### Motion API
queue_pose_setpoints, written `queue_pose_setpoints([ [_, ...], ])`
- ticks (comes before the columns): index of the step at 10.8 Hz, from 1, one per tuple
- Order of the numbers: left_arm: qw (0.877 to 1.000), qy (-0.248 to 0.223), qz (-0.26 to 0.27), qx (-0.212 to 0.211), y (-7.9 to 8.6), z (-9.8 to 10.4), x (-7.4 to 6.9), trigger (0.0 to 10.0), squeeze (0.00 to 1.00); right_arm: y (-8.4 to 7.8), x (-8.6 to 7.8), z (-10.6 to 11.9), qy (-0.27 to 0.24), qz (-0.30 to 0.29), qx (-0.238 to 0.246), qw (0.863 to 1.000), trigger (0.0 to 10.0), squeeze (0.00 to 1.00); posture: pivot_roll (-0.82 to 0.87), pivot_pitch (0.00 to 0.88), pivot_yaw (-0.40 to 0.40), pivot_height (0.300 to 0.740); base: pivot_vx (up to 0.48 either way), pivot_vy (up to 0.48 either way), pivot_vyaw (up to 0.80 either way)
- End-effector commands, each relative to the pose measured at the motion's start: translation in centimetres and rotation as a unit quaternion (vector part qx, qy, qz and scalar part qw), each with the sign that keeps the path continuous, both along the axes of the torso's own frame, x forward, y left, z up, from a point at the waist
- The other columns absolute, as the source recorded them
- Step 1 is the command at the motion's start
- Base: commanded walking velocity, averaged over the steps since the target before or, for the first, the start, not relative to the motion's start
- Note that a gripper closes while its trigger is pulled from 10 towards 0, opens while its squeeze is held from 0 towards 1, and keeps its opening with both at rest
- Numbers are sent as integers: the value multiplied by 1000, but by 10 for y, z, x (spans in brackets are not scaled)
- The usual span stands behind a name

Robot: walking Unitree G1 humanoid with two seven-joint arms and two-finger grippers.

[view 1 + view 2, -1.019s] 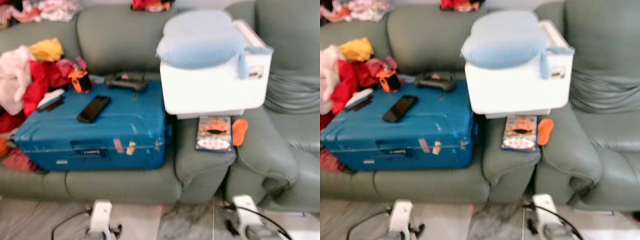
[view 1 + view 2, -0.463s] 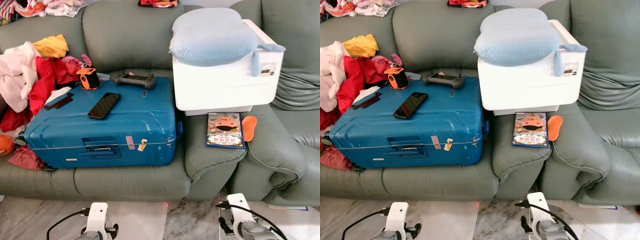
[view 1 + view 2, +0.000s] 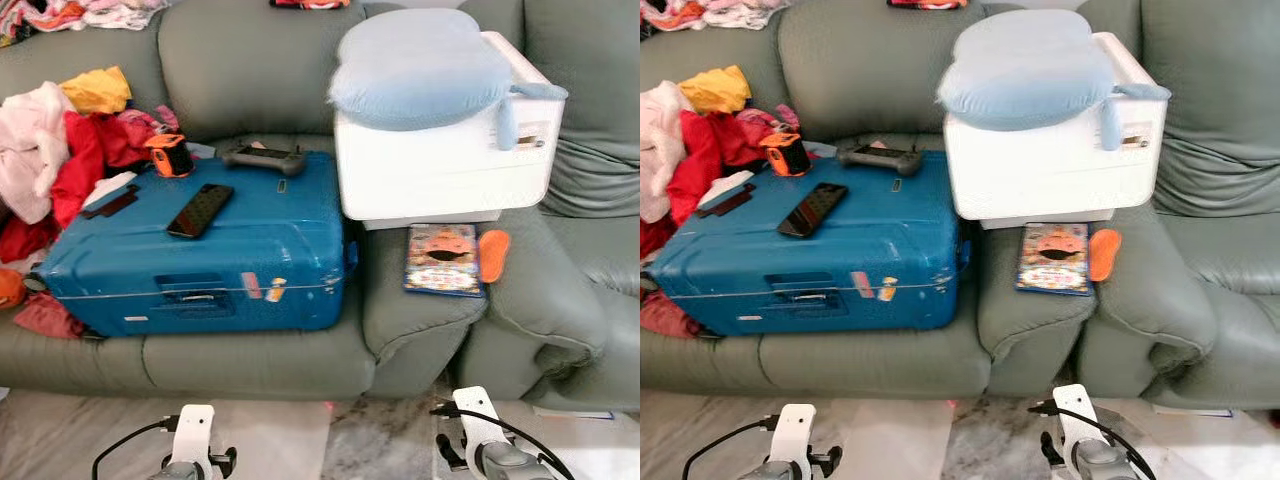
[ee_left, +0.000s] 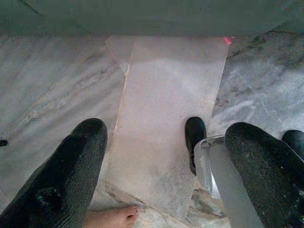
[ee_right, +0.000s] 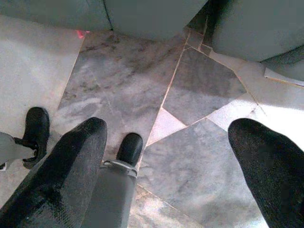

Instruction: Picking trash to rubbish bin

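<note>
- Two grippers, both hanging low over the marble floor (image 5: 204, 156), neither holding anything.
- Left gripper (image 4: 166, 175): I see its fingers (image 4: 71, 175) spread wide, bare floor between them. A person's bare toes (image 4: 124, 214) sit at the frame edge near one finger.
- Right gripper (image 5: 175, 175): fingers (image 5: 66, 175) also wide apart, nothing between them. The robot's own black feet (image 5: 130, 148) show below on the tiles.
- In the head views I only get the white arm ends, left (image 3: 192, 440) and right (image 3: 472, 430), at the bottom edge (in front of the sofa base).
- Ahead: grey-green sofa (image 3: 250, 70). A blue hard suitcase (image 3: 250, 250) lies flat on the seat.
- On the suitcase lid: a black smartphone (image 3: 200, 210), a dark game controller (image 3: 262, 158) at the back edge, an orange-and-black gadget (image 3: 167, 157) at the back corner, a flat dark strip (image 3: 111, 203) near the clothes side.
- Pile of clothes (image 3: 60, 150) (red, pink, yellow) heaped on the sofa to the left of the suitcase, more along the backrest top.
- White printer (image 3: 440, 170) sits on the sofa arm to the right of the suitcase, with a light blue pillow (image 3: 420, 68) on top.
- In front of the printer: a colourful book (image 3: 443, 260) lying flat, an orange insole-shaped thing (image 3: 493, 255) touching its right edge.
- Trash and rubbish bin: I can't tell which item, if any, is the trash.
</note>
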State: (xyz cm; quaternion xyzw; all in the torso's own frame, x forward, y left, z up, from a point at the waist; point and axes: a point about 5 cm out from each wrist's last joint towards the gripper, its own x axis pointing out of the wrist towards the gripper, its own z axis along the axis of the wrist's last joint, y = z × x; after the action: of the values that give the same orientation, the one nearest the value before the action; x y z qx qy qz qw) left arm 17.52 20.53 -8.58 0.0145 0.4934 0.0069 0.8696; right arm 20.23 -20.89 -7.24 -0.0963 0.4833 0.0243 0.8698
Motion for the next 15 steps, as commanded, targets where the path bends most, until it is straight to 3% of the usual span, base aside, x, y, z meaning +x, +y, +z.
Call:
queue_pose_setpoints([
  [1,1000,0,2,5,3,1,0,10000,0,0,-1,0,0,-1,-1,1000,10000,0,31,0,89,740,-240,-337,0],
  [6,1000,3,-6,19,6,0,-1,10000,0,1,0,0,-1,4,-3,1000,10000,0,29,0,88,740,0,-120,0],
  [7,1000,-3,21,20,12,2,1,10000,0,0,1,0,-2,3,-3,1000,10000,0,28,0,86,740,0,0,0],
  [8,997,-31,71,25,26,10,10,10000,0,0,10,6,-30,-19,10,999,10000,0,37,0,79,740,0,0,0],
  [9,993,-61,95,22,34,18,21,10000,0,2,28,17,-71,-55,45,995,10000,0,41,0,78,740,0,0,0],
  [10,991,-86,99,24,38,25,30,10000,0,8,46,29,-105,-51,70,991,10000,0,32,0,82,740,0,0,0],
  [11,980,-161,109,29,48,46,56,10000,0,21,88,63,-185,-32,109,976,10000,0,25,0,76,740,0,0,0],
  [12,973,-198,110,38,50,56,67,10000,0,26,100,74,-210,-21,115,971,10000,0,28,0,73,740,0,0,0],
  [13,957,-265,113,24,47,73,84,10000,0,30,106,82,-237,-15,126,963,10000,0,42,2,59,740,0,0,0],
  [14,947,-304,107,19,43,83,92,10000,0,33,109,86,-252,-6,134,958,10000,0,42,9,52,740,0,0,0],
  [15,885,-463,46,16,12,135,99,10000,0,43,113,113,-336,42,159,927,10000,0,35,22,49,740,0,0,0],
])
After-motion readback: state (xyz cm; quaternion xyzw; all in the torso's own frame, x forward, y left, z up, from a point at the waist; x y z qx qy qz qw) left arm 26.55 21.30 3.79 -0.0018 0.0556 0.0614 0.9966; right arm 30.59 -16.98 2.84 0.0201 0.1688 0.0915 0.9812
